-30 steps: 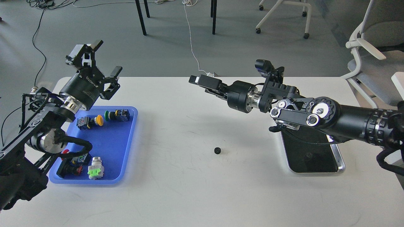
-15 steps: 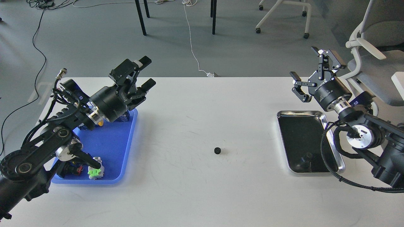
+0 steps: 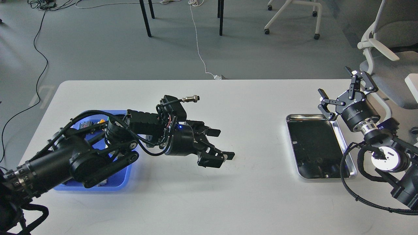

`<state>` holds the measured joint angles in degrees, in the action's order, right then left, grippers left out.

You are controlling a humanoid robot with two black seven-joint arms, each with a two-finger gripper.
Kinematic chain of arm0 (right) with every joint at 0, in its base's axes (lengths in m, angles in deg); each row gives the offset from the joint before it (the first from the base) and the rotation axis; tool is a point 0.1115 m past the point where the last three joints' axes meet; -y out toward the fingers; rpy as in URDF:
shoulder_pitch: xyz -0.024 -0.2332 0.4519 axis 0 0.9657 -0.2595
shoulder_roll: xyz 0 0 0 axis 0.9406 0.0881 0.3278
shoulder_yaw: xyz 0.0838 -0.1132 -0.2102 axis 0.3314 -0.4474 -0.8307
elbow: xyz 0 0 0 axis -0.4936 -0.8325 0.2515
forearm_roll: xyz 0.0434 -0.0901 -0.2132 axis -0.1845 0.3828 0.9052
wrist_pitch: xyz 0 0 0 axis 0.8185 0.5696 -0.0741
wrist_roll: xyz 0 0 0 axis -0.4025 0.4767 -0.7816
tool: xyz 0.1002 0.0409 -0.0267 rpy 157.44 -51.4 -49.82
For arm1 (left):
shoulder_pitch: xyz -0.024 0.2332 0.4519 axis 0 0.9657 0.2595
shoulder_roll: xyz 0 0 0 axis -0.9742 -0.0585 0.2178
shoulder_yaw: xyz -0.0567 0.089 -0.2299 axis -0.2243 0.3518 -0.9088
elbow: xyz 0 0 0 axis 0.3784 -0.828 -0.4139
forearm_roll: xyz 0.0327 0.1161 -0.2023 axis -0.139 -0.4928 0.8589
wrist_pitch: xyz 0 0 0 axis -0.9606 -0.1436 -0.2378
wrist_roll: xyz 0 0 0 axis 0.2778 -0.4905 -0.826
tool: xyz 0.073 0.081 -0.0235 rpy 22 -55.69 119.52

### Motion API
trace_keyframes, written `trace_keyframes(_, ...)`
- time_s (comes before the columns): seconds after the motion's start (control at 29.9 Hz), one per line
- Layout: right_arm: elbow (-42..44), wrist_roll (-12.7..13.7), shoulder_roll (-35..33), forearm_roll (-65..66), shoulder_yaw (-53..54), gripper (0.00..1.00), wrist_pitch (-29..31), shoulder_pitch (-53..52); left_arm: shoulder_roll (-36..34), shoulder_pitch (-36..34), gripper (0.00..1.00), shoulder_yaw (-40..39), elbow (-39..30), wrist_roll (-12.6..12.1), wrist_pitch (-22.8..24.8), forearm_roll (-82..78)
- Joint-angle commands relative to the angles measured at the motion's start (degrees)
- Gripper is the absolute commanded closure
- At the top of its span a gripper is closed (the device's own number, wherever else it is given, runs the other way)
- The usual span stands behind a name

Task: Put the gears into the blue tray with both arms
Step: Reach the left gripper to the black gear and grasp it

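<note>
1. Black and jointed, the left arm reaches across the white tabletop (image 3: 261, 195) with its left pincer (image 3: 219, 154) spread and empty, low over the middle of the surface.
2. One small black toothed gear is hidden from view; my guess is that it lies under or just behind the left pincer, so I cannot tell whether the fingers straddle it.
3. To do this step well, I would centre the fingers on either side of the gear, lower until they nearly touch the tabletop, and then close gently, since so small a ring may skid away.
4. Behind the left arm sits the bright blue plastic tray (image 3: 125, 174), mostly covered by it.
5. Spread and raised, the right pincer (image 3: 343, 93) hangs near the far corner of the shiny silver metal tray (image 3: 352, 169).
6. Scuffed lightly, the tabletop stands on a grey floor with trailing cables (image 3: 199, 42) and a white office chair (image 3: 385, 49).
</note>
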<state>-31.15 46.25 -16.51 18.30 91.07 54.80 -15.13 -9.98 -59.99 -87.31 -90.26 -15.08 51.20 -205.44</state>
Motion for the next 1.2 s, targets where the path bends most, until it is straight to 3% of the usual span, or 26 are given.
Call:
trace_keyframes(0.0,0.00,0.01,0.01,0.03,-0.29,0.01,-0.01,0.08,4.77,-5.06,0.03,7.89,6.59,0.03,-4.41,-1.15)
trace_keyframes(0.33,-0.18,0.01,-0.34,0.12,-0.20,0.01,-0.01,0.08,13.13,-8.94,0.06,15.99,20.58,0.03,-9.70,-1.15)
trace_keyframes(0.53,-0.44,0.01,-0.61,0.30,-0.29,0.01,-0.01,0.08,11.81,-8.06,0.09,16.88,21.11,0.03,-9.70,-1.15)
trace_keyframes(0.97,-0.44,0.01,-0.61,0.65,-0.46,0.01,-0.01,0.25,10.67,-5.95,0.30,16.97,21.72,0.03,-9.70,-1.15)
trace_keyframes(1.17,-0.44,0.01,-0.52,0.73,-0.64,0.01,-0.01,0.25,10.84,-5.51,0.34,16.97,21.81,0.03,-9.70,-1.15)
